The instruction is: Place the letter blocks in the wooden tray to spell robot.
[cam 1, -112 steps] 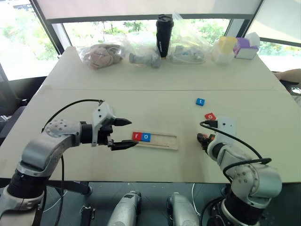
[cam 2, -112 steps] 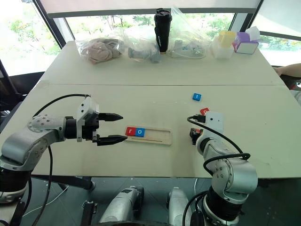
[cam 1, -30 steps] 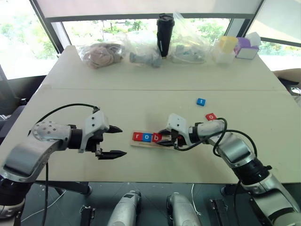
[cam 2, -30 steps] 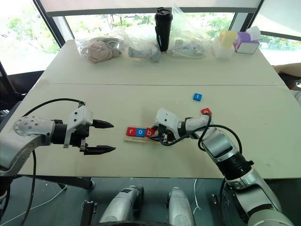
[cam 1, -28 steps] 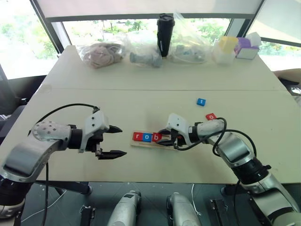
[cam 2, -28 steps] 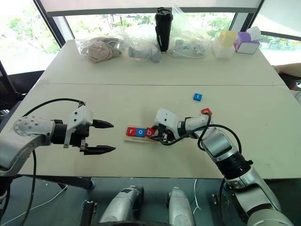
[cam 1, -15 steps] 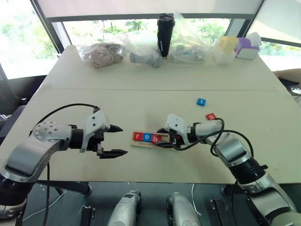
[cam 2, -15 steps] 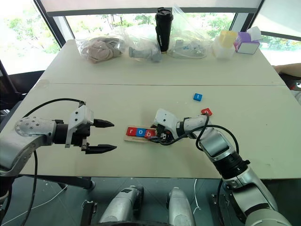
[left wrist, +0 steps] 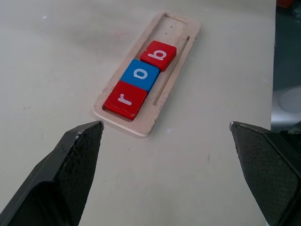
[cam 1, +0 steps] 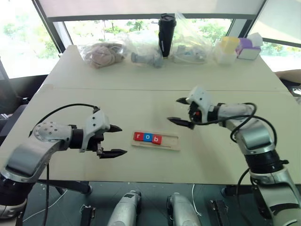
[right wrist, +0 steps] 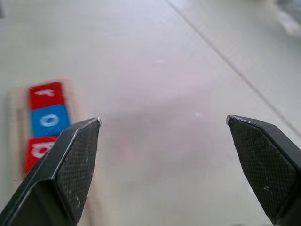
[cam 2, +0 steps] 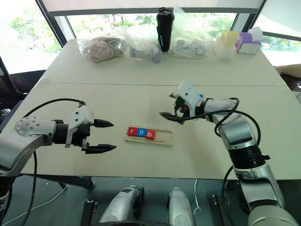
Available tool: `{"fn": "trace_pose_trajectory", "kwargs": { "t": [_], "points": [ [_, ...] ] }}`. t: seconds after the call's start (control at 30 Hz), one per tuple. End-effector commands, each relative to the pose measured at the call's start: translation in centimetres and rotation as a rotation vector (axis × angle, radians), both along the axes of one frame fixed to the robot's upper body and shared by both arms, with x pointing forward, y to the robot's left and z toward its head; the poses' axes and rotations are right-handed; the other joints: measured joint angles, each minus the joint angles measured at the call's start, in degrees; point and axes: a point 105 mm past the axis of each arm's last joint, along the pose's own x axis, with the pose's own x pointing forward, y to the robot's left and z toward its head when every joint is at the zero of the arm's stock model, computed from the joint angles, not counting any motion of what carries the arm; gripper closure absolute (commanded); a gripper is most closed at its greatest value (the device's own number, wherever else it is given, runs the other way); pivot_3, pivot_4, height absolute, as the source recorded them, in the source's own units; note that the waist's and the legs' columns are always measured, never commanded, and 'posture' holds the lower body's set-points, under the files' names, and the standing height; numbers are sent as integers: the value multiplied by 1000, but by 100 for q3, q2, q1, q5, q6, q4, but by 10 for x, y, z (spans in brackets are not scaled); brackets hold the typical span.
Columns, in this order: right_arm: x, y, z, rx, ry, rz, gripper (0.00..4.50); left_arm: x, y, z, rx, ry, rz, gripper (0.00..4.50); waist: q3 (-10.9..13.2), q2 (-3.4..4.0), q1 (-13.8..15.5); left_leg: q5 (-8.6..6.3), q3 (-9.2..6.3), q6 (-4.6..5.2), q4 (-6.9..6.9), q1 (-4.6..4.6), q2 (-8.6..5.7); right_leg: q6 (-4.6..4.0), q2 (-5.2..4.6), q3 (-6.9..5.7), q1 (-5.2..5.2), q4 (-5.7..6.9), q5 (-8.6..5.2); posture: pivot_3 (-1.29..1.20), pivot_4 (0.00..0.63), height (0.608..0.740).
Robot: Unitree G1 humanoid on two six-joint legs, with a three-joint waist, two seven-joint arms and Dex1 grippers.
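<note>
The right tool (cam 1: 181, 111) hangs wide open and empty above the surface (cam 1: 141, 101), beyond the far end of the wooden tray (cam 1: 169, 142). The left tool (cam 1: 115, 140) is also spread wide and empty, just beside the tray's near end. Three letter blocks (cam 1: 147, 137), red, blue, red, sit in the tray reading r, o, b

Wooden tray (cam 1: 171, 141) – r, o, b blocks (cam 1: 147, 138) inside.

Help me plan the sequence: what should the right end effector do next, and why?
Probably go back and straighten the b: the wooden tray holds just three letter blocks, r, o, b, the b sitting crooked, and the right end effector hangs open, empty.
</note>
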Motion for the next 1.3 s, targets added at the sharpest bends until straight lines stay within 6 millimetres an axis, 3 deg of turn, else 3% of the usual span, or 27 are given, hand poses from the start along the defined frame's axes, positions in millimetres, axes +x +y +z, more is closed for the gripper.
{"fn": "trace_pose_trajectory", "kwargs": {
  "t": [0.03, 0.2, 0.37, 0.5, 0.7, 1.03, 1.17, 1.3],
  "points": [
    [-15, -31, 12, 36, -12, -89, 63, -2, 0, 5, -5, -21, -4, 0, 0, 0, 47, 0, 1, 0, 0, 0, -1, 0, -1, 0, 0, 0, 0, 0, 150, 740],
    [-44, 7, -11, 12, 34, 30, 63, 1, -1, 3, -10, -14, -11, 0, -1, 2, -42, 0, 3, 1, -2, 3, 9, -13, 2, 3, -3, 5, -7, 0, 150, 740],
    [-54, 44, -48, -24, 55, 85, 63, 3, -2, 4, -11, -15, -19, 0, -2, 1, -49, 0, 2, 0, 12, 8, 9, -20, 1, 2, 2, 17, -10, 0, 150, 740],
    [-56, 59, -61, -31, 50, 110, 63, 5, 0, 3, -7, -15, -15, 0, -2, 0, -33, 0, 3, 0, 18, 1, 2, -18, -2, 3, -1, 15, -10, 0, 150, 740],
    [-44, 67, -66, -25, 27, 102, 63, 2, 0, 2, -6, -10, -10, 0, -2, 0, -41, 0, 2, 0, 19, 2, 3, -17, 0, 3, 0, 16, -9, 0, 150, 740],
    [-31, 63, -77, -76, 18, 109, 63, 3, 0, 1, -7, -16, 2, 0, -2, 0, -43, 0, 3, 0, 20, 7, 4, -16, 3, 3, 2, 22, -8, 0, 150, 740],
    [-30, 64, -75, -75, 4, 115, 63, 2, 1, 0, -7, -16, 10, 0, -2, 0, -42, 0, 3, 0, 20, 10, 4, -16, 4, 3, 2, 26, -8, 0, 150, 740],
    [-33, 68, -59, -19, -30, 130, 63, 2, 0, 0, -10, -14, 11, 0, -2, 0, -43, 0, 3, 0, 19, 10, 4, -16, 3, 3, 1, 28, -8, 0, 150, 740]
  ]
}}
